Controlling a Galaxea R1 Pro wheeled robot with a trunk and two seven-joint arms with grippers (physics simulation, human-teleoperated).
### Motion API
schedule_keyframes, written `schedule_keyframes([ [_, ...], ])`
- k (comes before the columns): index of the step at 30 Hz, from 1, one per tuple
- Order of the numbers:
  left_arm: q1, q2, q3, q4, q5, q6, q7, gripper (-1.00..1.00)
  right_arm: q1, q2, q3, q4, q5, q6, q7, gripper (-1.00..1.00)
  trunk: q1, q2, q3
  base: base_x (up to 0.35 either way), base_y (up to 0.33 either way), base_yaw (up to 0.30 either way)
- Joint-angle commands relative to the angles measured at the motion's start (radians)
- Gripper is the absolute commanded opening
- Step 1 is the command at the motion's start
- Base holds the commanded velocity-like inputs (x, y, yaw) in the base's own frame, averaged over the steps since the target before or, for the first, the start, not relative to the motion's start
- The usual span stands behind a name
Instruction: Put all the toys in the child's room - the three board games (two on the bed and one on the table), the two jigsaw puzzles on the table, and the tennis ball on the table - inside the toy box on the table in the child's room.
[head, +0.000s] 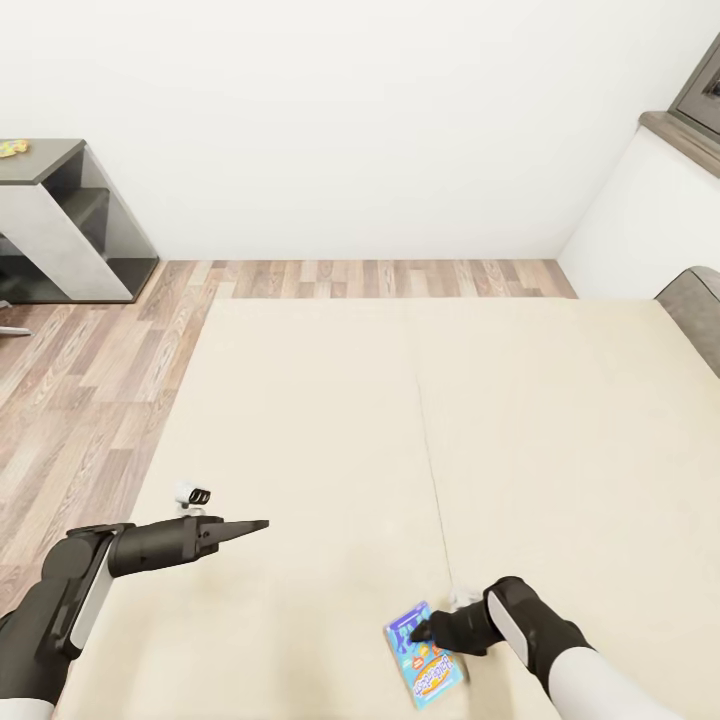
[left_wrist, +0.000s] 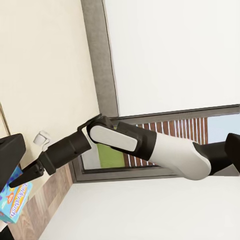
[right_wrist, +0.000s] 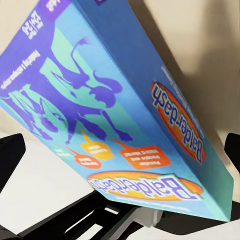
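I've got the right gripper (head: 425, 632) pinching the blue board game (head: 424, 668) by its top edge at the bed's (head: 330, 420) near edge; it looks light, stiff and glossy-slick, so grip deep across its thickness; left gripper (head: 250, 525) wide open, idle.

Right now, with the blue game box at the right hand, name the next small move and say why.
Probably lift the right hand a little. It appears to grip the blue board game at one end, and the right wrist view shows the box tilted over the beige bed. Raising it clears the mattress before carrying it away.
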Motion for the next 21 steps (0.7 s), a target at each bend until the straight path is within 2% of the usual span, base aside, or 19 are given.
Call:
schedule_keyframes([
  [1,0.000,0.000,0.000,0.000,0.000,0.011,-0.004,1.00,0.000,0.001,0.008,-0.001,-0.010,0.004,-0.002,1.00,0.000,-0.001,-0.001,0.000,0.000,0.000],
  [11,-0.001,0.002,0.000,0.000,0.000,0.011,-0.004,1.00,0.000,0.041,0.008,-0.001,-0.009,0.004,0.001,1.00,0.000,-0.001,-0.001,0.000,0.000,0.000],
  [21,-0.001,0.002,0.000,0.000,0.001,0.011,-0.004,1.00,0.000,0.046,0.007,-0.001,-0.011,0.006,0.004,1.00,0.000,-0.001,-0.001,0.000,0.000,0.000],
])
